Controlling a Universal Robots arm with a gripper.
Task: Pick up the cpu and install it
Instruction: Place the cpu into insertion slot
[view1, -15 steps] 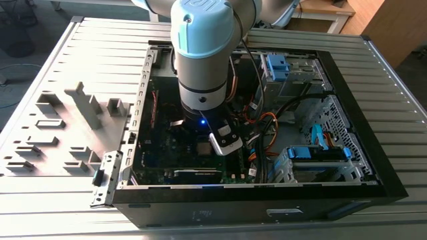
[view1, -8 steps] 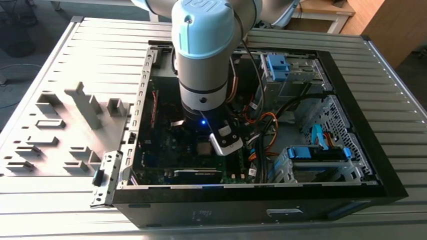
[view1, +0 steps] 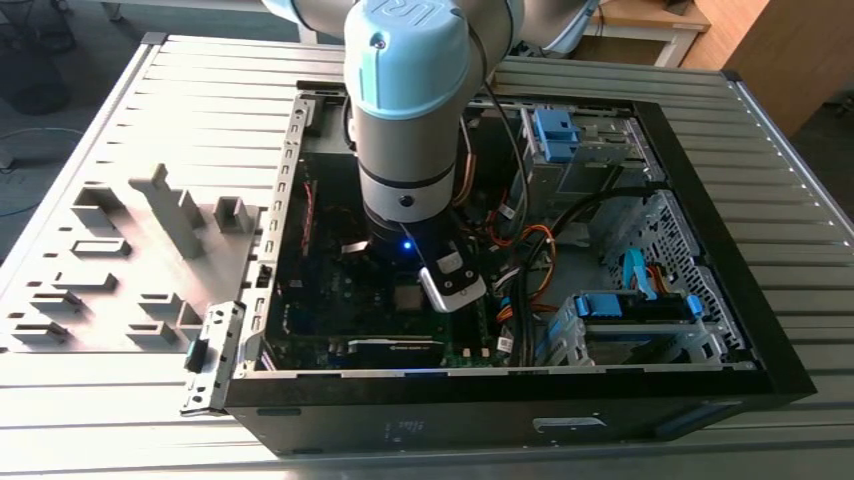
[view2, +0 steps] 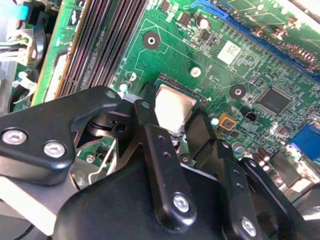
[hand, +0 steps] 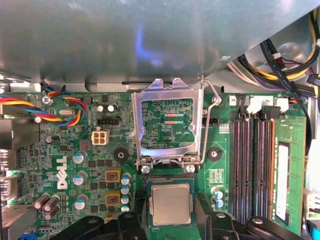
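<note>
The cpu (hand: 171, 204) is a small square chip with a dull silver top, lying flat inside the dark socket frame (hand: 170, 181) on the green motherboard (hand: 75, 150). It also shows in the second wrist view as the cpu (view2: 174, 102). My gripper (hand: 171, 222) reaches down over it, and its black fingers (hand: 207, 212) hang beside two opposite edges of the chip. In the second wrist view the gripper (view2: 172, 120) straddles the chip the same way. The socket's metal load plate (hand: 167, 90) stands swung up and open, its lever (hand: 212, 107) released beside it.
The arm (view1: 407, 120) reaches down into the open computer case (view1: 787, 380), which lies on a slatted metal table (view1: 160, 400). Memory slots (hand: 255, 165), capacitors (hand: 80, 157), cable bundles (hand: 60, 107) and blue drive brackets (view1: 627, 305) crowd the socket. Grey fixture blocks (view1: 174, 215) stand at the exterior view's left.
</note>
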